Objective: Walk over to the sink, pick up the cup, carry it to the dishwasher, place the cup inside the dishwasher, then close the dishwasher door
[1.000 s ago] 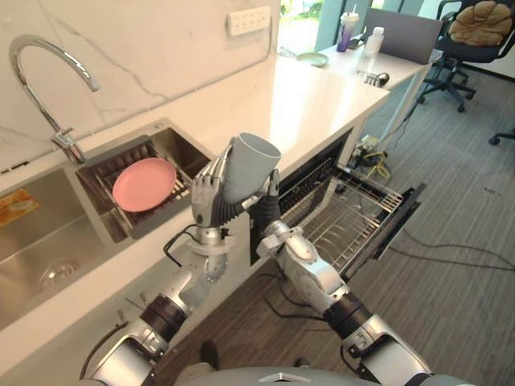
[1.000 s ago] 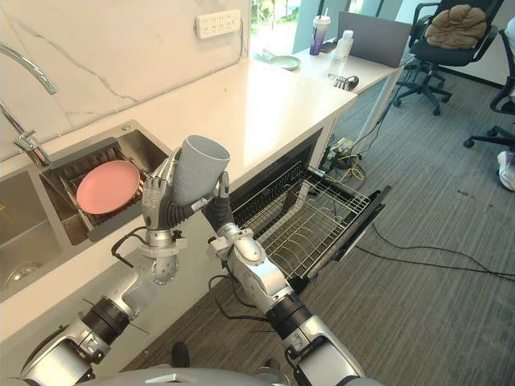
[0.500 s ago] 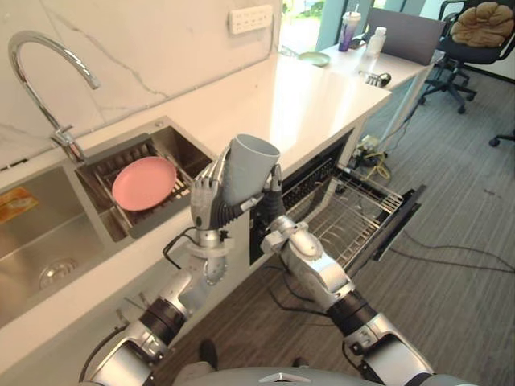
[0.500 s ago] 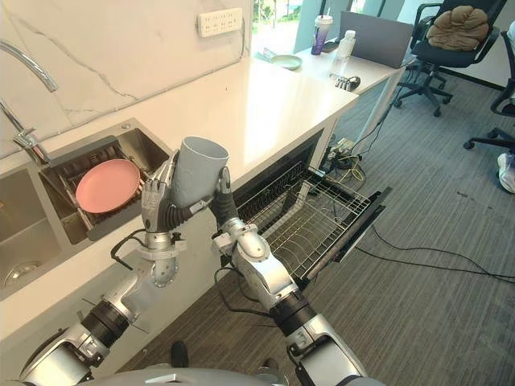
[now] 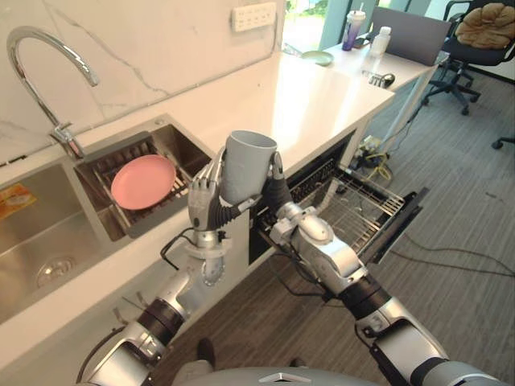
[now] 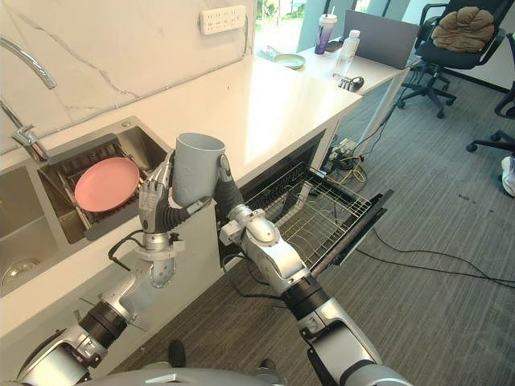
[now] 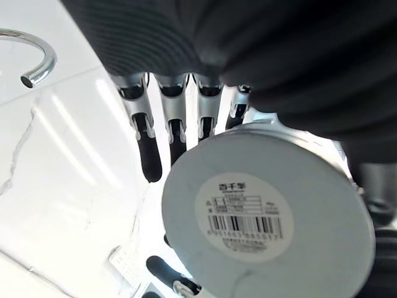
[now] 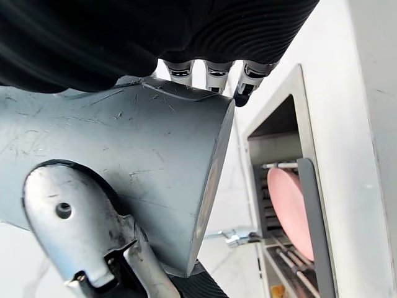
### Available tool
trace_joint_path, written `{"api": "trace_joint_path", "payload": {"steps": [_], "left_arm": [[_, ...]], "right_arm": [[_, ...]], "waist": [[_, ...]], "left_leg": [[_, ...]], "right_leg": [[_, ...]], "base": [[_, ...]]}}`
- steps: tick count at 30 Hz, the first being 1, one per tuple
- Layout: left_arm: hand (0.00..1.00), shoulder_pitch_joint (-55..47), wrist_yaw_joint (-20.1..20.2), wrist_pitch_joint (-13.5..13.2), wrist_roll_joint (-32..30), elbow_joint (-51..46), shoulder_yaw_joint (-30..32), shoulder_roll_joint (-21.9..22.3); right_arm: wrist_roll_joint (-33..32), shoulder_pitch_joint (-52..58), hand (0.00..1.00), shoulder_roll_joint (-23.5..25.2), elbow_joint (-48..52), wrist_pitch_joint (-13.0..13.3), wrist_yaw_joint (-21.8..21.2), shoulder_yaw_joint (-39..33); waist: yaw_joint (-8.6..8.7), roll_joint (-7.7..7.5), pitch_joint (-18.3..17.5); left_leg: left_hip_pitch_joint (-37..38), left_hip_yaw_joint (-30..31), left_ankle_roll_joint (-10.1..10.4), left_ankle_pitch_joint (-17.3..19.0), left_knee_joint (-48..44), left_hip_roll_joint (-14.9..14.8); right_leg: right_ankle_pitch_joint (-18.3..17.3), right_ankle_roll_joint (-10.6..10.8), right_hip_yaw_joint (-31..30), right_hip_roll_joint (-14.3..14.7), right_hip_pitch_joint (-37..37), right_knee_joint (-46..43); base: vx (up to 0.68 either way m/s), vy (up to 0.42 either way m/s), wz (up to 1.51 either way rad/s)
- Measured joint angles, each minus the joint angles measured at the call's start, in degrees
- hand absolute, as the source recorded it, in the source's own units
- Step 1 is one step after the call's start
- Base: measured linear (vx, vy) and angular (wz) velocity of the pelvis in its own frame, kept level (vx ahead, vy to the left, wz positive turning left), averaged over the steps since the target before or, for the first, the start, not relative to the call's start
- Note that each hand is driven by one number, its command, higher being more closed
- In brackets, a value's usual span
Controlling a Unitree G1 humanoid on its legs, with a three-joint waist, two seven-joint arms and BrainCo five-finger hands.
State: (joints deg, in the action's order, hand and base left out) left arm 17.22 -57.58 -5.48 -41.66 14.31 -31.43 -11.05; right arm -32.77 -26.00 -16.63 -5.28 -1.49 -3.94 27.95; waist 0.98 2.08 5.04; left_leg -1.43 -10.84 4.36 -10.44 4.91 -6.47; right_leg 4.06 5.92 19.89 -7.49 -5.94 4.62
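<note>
**Desk:** What is at far left?

**Photographer:** A curved tap [image 5: 48, 56] arches over a steel sink [image 5: 40, 249]. In the rack compartment beside it lies a pink plate [image 5: 143, 182].

**Desk:** And at centre?

**Photographer:** The grey cup [image 5: 245, 165] is there, mouth up and slightly tilted. It is held in the air over the counter's front edge, between the sink and the dishwasher. The left hand [image 5: 204, 203] grips it from the sink side, with its fingers [image 7: 149, 155] curled along the wall. That hand's wrist view looks at the cup's flat base and its barcode label [image 7: 245, 214]. The right hand [image 5: 276, 193] is still open at the opposite side. Its wrist view shows the left thumb [image 8: 80, 230] pressed on the near wall and the right hand's fingers spread open.

**Desk:** And to the right?

**Photographer:** The white counter [image 5: 306, 96] runs on. Below it the dishwasher door [image 5: 400, 227] hangs open, with the wire rack [image 5: 354, 213] drawn out above it. At far right an office chair [image 5: 483, 32] stands on grey carpet [image 5: 467, 265].
</note>
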Motion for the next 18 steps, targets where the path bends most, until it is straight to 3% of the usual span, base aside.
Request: {"api": "trace_joint_path", "payload": {"steps": [1, 2, 8, 14, 18], "left_arm": [[1.0, 0.0, 0.0, 0.0, 0.0, 0.0, 0.0, -0.1], [1.0, 0.0, 0.0, 0.0, 0.2, -0.2, 0.1, -0.3], [1.0, -0.1, 0.0, 0.0, 1.4, -0.3, 0.0, -1.3], [1.0, -0.6, 0.0, 0.0, 1.2, -2.7, 0.0, -2.6], [1.0, -1.2, 0.0, 0.0, 0.8, -4.1, 0.0, -2.6]], "right_arm": [[-0.5, -0.1, 0.0, 0.0, 0.0, -0.1, -0.1, 0.0], [-0.9, -0.3, 1.0, 0.0, 0.0, -0.3, -0.5, 0.0], [-3.5, -0.8, 1.0, 0.0, 0.0, -0.3, -1.0, 0.3], [-10.7, -2.1, 1.0, -0.1, -0.2, -0.1, -1.0, 1.3], [-12.3, -2.1, 1.0, -0.1, -0.2, 2.3, -0.9, 2.0]], "waist": [[-0.02, 0.05, 0.1], [-0.03, 0.13, 0.2], [-0.33, 0.23, 0.4], [-0.54, 0.7, 0.6], [-0.66, 0.8, 0.7]], "left_leg": [[0.0, 0.0, 0.0, 0.0, 0.0, 0.0], [0.0, 0.1, 0.0, 0.0, 0.0, 0.0], [-0.5, 1.0, 0.1, 0.0, -0.1, 0.0], [-0.5, 1.4, 0.2, 0.0, -0.3, 0.0], [-0.5, 1.4, 0.2, 0.0, -0.3, -0.1]], "right_leg": [[0.0, 0.0, 0.0, 0.0, 0.0, 0.0], [0.0, 0.0, 0.1, 0.0, -0.1, 0.0], [-0.2, 0.1, 1.1, 0.1, -0.2, 0.0], [-0.2, 0.1, 1.4, 0.3, -0.4, 0.0], [-0.2, 0.1, 1.4, 0.4, -0.4, 0.0]], "base": [[0.0, 0.0, 0.0], [0.0, 0.0, 0.0], [0.0, -0.004, 0.07], [0.0, -0.005, 0.02], [0.0, 0.0, 0.0]]}}
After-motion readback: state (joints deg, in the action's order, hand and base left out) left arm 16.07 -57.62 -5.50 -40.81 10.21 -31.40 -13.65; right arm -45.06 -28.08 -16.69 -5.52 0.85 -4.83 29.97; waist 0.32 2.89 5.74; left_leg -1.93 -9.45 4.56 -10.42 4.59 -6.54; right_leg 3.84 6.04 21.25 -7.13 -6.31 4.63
